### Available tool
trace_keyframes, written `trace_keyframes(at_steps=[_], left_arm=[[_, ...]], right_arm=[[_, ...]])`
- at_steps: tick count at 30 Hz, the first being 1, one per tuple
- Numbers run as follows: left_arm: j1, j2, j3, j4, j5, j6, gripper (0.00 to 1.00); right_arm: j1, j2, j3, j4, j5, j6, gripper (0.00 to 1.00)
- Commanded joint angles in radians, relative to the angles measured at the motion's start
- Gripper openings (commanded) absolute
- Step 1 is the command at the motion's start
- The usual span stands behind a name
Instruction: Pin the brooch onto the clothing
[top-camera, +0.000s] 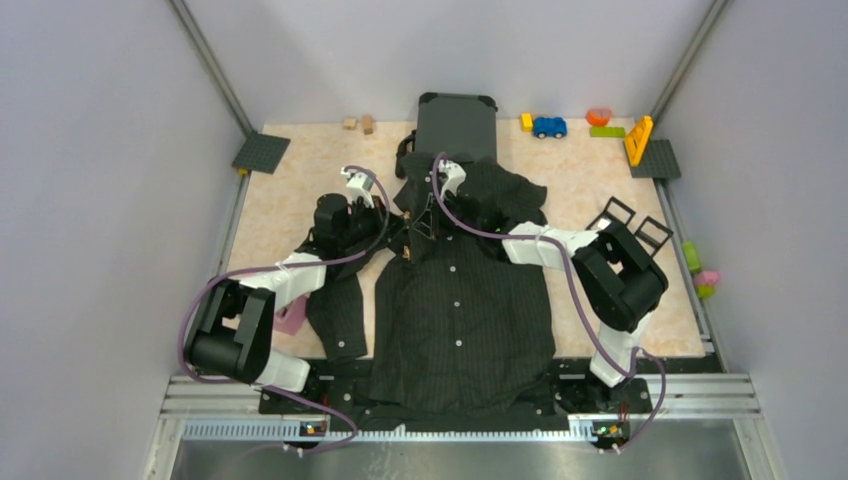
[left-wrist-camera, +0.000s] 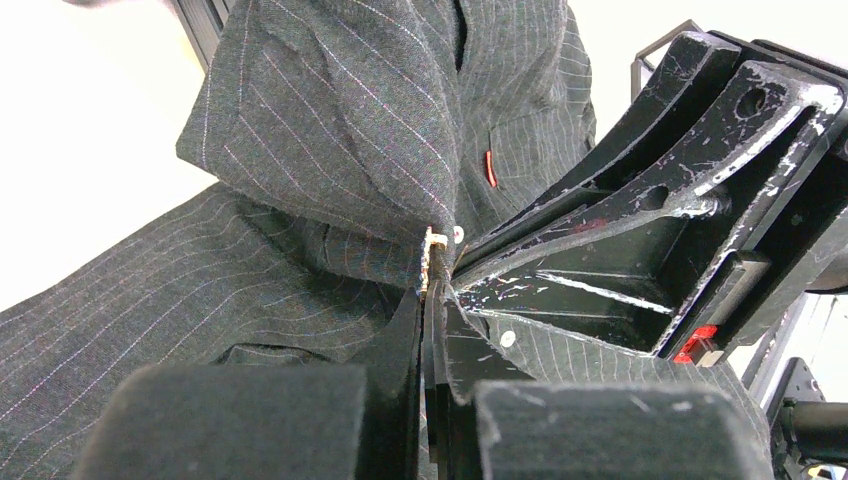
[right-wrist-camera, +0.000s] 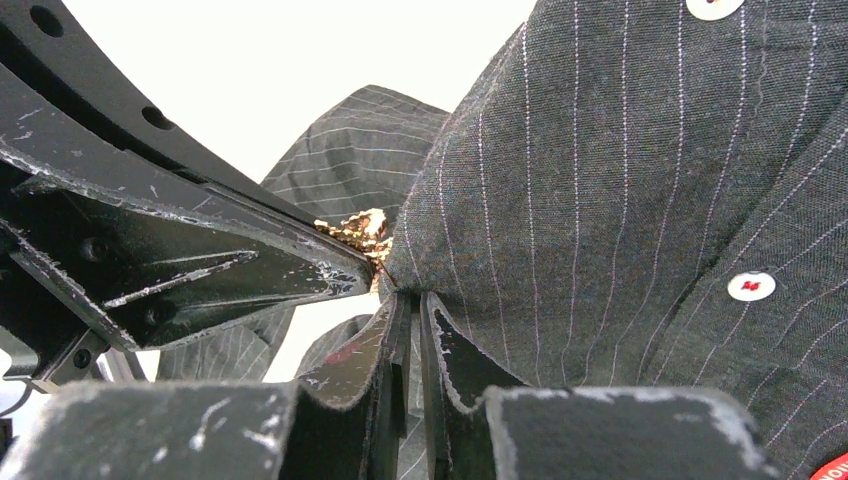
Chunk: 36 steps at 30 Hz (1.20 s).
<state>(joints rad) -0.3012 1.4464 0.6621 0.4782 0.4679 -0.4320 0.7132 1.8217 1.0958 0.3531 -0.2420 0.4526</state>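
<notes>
Overhead, the shirt (top-camera: 460, 310) lies flat on the table (top-camera: 290, 200), hem at the near edge and collar toward the suitcase (top-camera: 457, 125), so its long axis runs near to far. The left gripper (top-camera: 393, 222) and right gripper (top-camera: 428, 222) meet almost tip to tip just below the collar. Their jaws are too small to read from here.

From the left wrist, the left pincer is clenched on the brooch (left-wrist-camera: 434, 243), a small gold piece poking out of its tips against a raised fold of pinstripe. The red tag (left-wrist-camera: 490, 168) sits beyond. With so little of it gripped, the brooch could twist or slip out if pressed against the cloth at an angle.

From the right wrist, the right pincer grasps that fold, and the brooch touches the cloth just to its left. If the fold pulls free or the tips collide, the pin would probably miss. The brooch seems to lie along the left fingers, pointing into the fold; its pin is hidden.
</notes>
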Motion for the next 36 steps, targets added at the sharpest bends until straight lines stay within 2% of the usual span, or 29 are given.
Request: trace_keyframes(at_steps=[1, 19, 36], left_arm=[[-0.003, -0.031, 0.013, 0.025, 0.061, 0.015, 0.0], [-0.003, -0.034, 0.026, 0.013, 0.076, 0.009, 0.0], [0.003, -0.081, 0.009, 0.082, 0.012, -0.089, 0.0]], right_arm=[[0.002, -0.057, 0.013, 0.075, -0.008, -0.024, 0.11], [0.0, -0.079, -0.007, 0.086, 0.0, -0.037, 0.14], [0.0, -0.064, -0.056, 0.129, -0.031, -0.002, 0.14]])
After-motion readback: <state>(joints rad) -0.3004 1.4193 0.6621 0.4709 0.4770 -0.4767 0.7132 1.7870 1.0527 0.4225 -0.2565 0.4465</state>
